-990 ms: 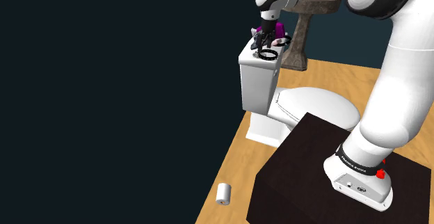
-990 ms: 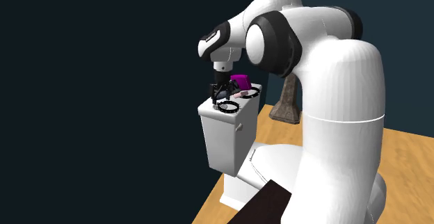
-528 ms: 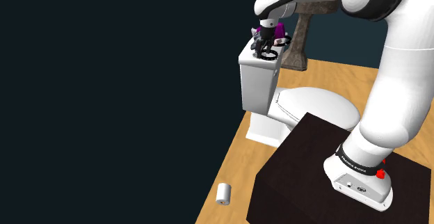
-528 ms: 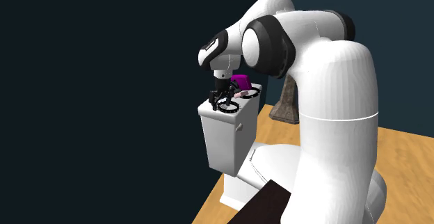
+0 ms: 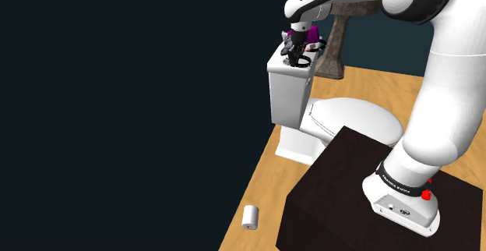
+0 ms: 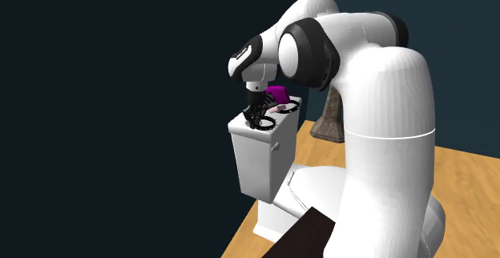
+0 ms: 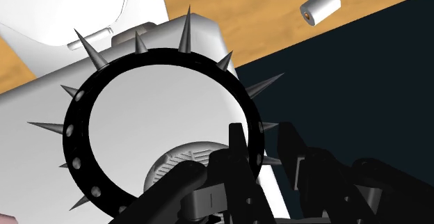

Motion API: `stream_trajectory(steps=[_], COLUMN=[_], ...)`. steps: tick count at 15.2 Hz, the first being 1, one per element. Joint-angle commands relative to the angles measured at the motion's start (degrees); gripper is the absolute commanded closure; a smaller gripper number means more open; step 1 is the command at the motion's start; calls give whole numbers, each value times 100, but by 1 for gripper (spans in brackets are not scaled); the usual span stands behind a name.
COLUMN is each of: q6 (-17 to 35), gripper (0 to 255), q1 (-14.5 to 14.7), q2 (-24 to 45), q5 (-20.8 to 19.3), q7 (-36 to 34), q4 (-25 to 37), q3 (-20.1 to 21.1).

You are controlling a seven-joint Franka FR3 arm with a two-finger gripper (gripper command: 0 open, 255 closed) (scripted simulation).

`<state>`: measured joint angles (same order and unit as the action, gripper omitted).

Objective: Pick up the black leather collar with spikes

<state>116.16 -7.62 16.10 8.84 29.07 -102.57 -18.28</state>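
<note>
Fingers [image 7: 238, 153] of the black gripper [image 7: 263, 131] stand apart and straddle the band of the black spiked collar [image 7: 163, 58], one inside the ring and one outside. We see a sliver of white between the band and the outer finger, so we judge it not yet clamped. The collar lies flat on the lid of a white toilet tank [image 5: 287, 93], near one edge, with a ribbed round flush button [image 7: 179, 165] showing through the ring. To do this step well, we would close squarely on the band between two spikes, not on a spike, then lift straight up so the ring neither swings nor drags across the lid. A purple object [image 5: 314, 33] sits just behind on the same lid. Below are the white toilet seat [image 5: 350, 121], a wooden floor [image 5: 382, 86], a small white roll [image 5: 250, 217] lying on it, and the dark box stand [image 5: 335, 199]. A very dark wall [image 5: 117, 93] borders the floor.
</note>
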Motion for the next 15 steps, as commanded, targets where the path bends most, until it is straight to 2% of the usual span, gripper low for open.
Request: stream_trajectory(steps=[1,3,15], q6=[0,5,-831], gripper=[255,255,255], q1=[-1,-3,6], q2=[1,-2,-248], q5=[-1,-1,-123], q7=[0,4,-108], q4=[-1,-9,599], q3=[-1,-3,-40])
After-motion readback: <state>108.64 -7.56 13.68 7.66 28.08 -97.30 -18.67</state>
